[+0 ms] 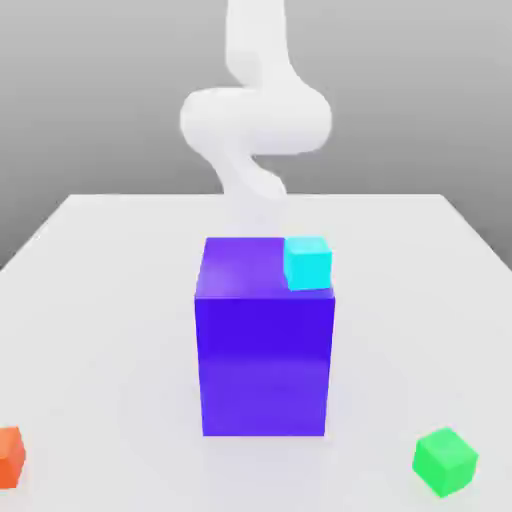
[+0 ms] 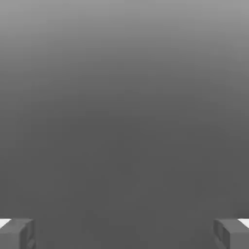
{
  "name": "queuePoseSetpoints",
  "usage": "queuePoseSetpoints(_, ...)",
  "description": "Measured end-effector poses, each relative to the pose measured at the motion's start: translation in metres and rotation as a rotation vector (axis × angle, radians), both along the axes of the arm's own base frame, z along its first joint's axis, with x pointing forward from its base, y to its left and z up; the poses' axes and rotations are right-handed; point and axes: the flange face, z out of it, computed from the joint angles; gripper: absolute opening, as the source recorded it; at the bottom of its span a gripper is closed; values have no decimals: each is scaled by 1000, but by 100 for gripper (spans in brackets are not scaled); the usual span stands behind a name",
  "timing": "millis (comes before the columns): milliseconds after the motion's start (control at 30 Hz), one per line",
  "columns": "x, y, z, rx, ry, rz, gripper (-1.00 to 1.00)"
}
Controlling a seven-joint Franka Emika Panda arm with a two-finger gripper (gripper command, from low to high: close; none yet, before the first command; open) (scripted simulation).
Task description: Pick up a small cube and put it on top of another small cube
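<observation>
**Cubes sat far apart while our fingers stayed wide**

Cubes were the job, and we saw three small ones. A cyan cube sat on top of a big purple block, at its near corner on the exterior view's right. A green cube lay on the white table, near us on the exterior view's right. An orange cube lay near us at the exterior view's left edge, partly cut off. All three were well apart from each other.

Our white arm rose behind the purple block. In the hand view our gripper held nothing. Its two fingertips stood wide apart, with only plain grey between them.

We thought no cube had been picked yet, so the whole job was left to do.

What could go wrong? The cyan cube sat close to the block's edge. A bump from one finger could push it off, and it might roll away. The tall block also stood between the arm and the two near cubes, so reaching low could hit it. Stacking could fail too: a small cube put down a bit off the middle could tip and slide off.
</observation>
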Motion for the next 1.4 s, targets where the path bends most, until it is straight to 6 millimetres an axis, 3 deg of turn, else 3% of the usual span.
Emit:
queuePoseSetpoints(300,98,75,-94,-47,195,145,0)
queuePoseSetpoints(467,135,125,-160,-79,300,227,0)
queuePoseSetpoints(600,153,171,-219,-108,382,302,0)
queuePoseSetpoints(867,165,250,-350,-168,547,429,0)
queuePoseSetpoints(1100,141,314,-474,-228,690,543,0)
queuePoseSetpoints(1233,134,325,-542,-239,715,563,0)
queuePoseSetpoints(1267,133,325,-555,-240,716,563,-100)
queuePoseSetpoints(1400,133,325,-555,-239,716,564,-100)
